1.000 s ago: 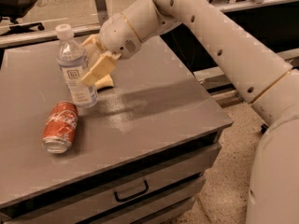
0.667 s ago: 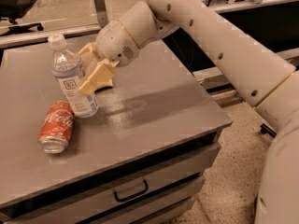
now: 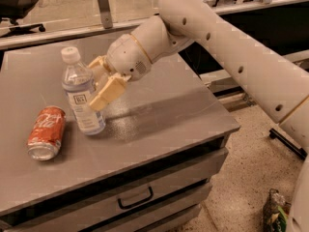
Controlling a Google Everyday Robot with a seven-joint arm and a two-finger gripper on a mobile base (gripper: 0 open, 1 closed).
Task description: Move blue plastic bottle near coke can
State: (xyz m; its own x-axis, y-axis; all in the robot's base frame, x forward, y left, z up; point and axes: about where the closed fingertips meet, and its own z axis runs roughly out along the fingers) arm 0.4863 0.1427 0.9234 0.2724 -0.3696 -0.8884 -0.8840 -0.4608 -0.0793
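Observation:
The blue plastic bottle [image 3: 81, 94], clear with a white cap and a white label, stands upright on the grey table [image 3: 159, 124], left of centre. My gripper [image 3: 95, 87] reaches it from the right, with its tan fingers [image 3: 109, 93] on either side of the bottle's middle, opening. The coke can [image 3: 46, 132] lies on its side just left of the bottle's base, its silver end toward the front edge. A small gap separates can and bottle.
My white arm [image 3: 231, 47] stretches in from the upper right over the table. Drawers with a dark handle [image 3: 135, 198] sit below the tabletop. An office chair [image 3: 19, 4] stands far back left, and a small bag [image 3: 276, 212] lies on the floor at lower right.
The gripper and bottle have shifted forward and a little right, so the bottle's base now stands beside the can rather than behind it. The can has moved a little left.

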